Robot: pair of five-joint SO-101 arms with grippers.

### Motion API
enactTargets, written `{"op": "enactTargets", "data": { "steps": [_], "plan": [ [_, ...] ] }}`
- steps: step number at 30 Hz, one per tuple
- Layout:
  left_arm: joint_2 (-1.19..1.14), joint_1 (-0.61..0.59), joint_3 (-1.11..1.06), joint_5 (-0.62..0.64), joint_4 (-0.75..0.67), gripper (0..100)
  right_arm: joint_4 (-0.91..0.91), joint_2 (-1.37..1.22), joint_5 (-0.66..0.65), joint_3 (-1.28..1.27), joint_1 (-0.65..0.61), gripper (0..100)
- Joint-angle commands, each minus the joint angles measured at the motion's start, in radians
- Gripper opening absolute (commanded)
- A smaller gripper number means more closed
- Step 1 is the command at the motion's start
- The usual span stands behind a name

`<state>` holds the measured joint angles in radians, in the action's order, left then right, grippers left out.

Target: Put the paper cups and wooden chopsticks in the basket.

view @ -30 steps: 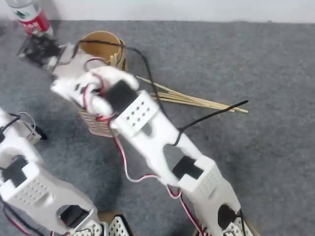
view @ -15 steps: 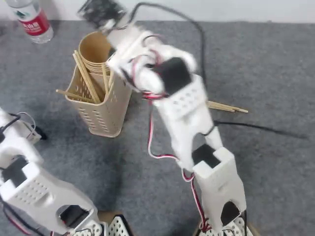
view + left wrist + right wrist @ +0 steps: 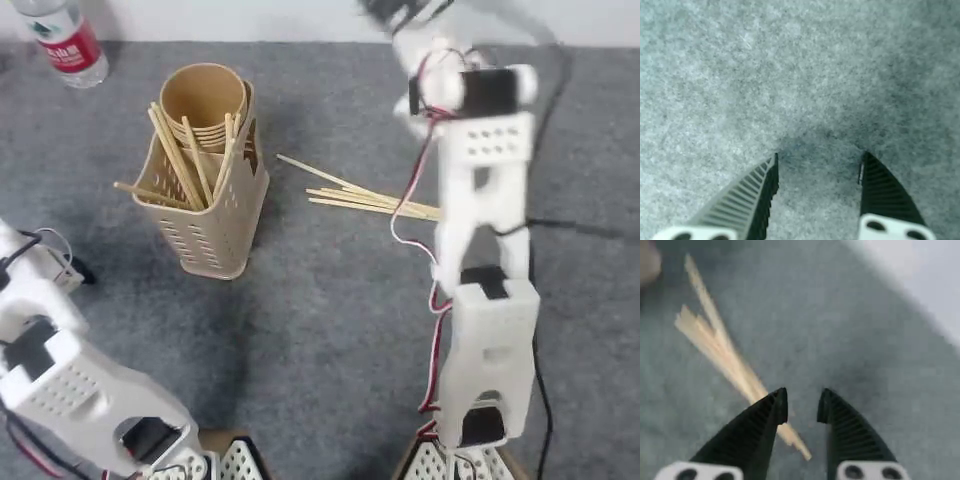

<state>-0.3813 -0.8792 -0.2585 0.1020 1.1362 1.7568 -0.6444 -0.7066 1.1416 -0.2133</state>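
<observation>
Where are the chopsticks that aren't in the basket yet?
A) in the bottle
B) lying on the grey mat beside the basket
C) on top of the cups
B: the loose chopsticks lie flat on the mat, apart from the basket.

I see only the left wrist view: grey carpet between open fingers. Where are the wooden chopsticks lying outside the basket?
Observer: A bundle of loose wooden chopsticks lies on the grey carpet, right of the beige slotted plastic basket in the high view.
Operator: Are paper cups inside?
Observer: Yes, stacked brown paper cups stand in the basket.
Operator: And the right gripper?
Observer: The right gripper is open and empty, near the bundle's end.
</observation>
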Motion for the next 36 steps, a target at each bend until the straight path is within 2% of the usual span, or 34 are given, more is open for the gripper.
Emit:
{"op": "enactTargets", "data": {
  "steps": [1,4,7,10,19,31,34,36],
  "plan": [
    [-0.008,0.011,-0.018,0.002,0.002,27,0.004,-0.044,-0.072,-0.071,0.007,11.3],
    [-0.008,0.011,-0.018,0.002,0.002,27,-0.007,-0.111,-0.081,-0.068,0.005,19.3],
    [-0.009,0.011,-0.018,0.002,0.000,27,0.012,-0.176,-0.153,-0.069,-0.016,25.0],
    [-0.009,0.011,-0.018,0.002,0.000,27,0.024,-0.228,-0.199,-0.071,-0.039,24.1],
    [-0.006,0.015,-0.016,0.000,0.000,27,-0.007,-0.329,-0.199,-0.066,-0.105,23.9],
    [-0.006,0.015,-0.016,0.000,0.000,27,-0.148,-0.438,-0.209,-0.066,-0.051,23.7],
    [-0.006,0.015,-0.016,0.000,0.000,27,-0.145,-0.447,-0.232,-0.066,-0.033,18.0],
    [-0.006,0.015,-0.016,0.000,0.000,27,-0.139,-0.447,-0.273,-0.066,-0.031,5.0]
  ]
}}
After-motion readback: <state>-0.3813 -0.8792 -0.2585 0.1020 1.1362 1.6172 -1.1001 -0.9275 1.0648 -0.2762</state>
